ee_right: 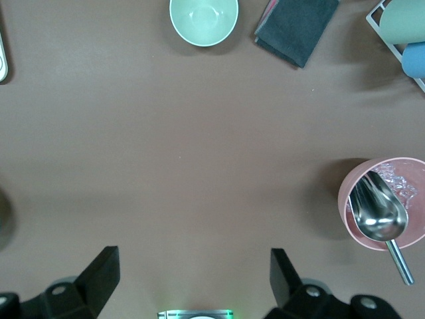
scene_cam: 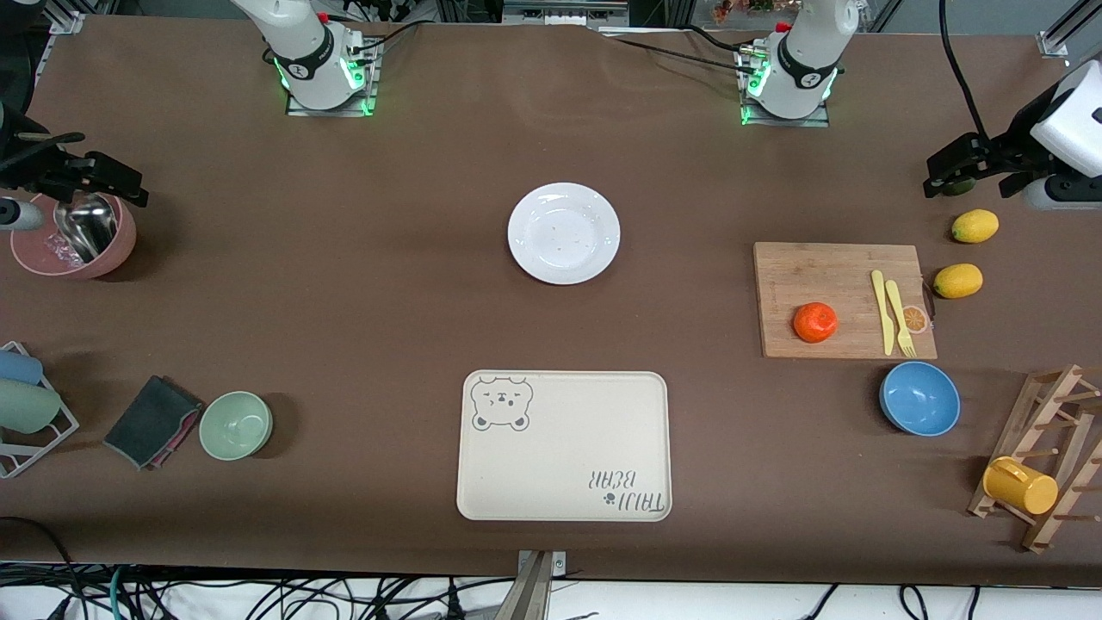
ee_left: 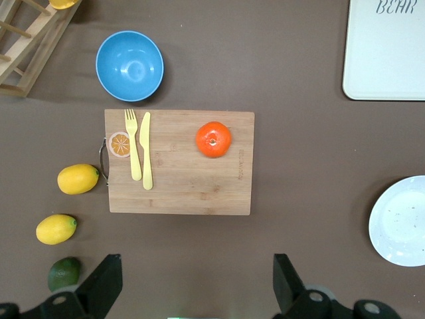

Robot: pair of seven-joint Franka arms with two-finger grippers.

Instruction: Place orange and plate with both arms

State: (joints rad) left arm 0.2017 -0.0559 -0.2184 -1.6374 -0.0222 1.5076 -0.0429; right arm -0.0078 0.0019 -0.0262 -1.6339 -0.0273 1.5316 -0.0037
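The brown tabletop (scene_cam: 344,284) has wide bare stretches between its groups of things. The cream tray (scene_cam: 564,446) lies near the edge closest to the front camera, with bare surface on all sides. The wooden cutting board (scene_cam: 839,284) sits toward the left arm's end. The plate (scene_cam: 564,233) rests alone mid-table, farther from the front camera than the tray, well apart from everything. A blue bowl (scene_cam: 919,398) stands just off the board's nearer edge. The orange (scene_cam: 814,322) sits on the board near that nearer edge, apart from the yellow fork and knife (scene_cam: 892,312) lying side by side on the board. Two lemons (scene_cam: 957,281) lie just off the board's end.

The left pincer (scene_cam: 947,172) hangs over the tabletop near the lemons, fingers (ee_left: 99,286) spread apart and holding nothing. The right pincer (scene_cam: 95,176) hovers over the pink bowl (scene_cam: 73,237) at the right arm's end, fingers (ee_right: 99,279) likewise apart.
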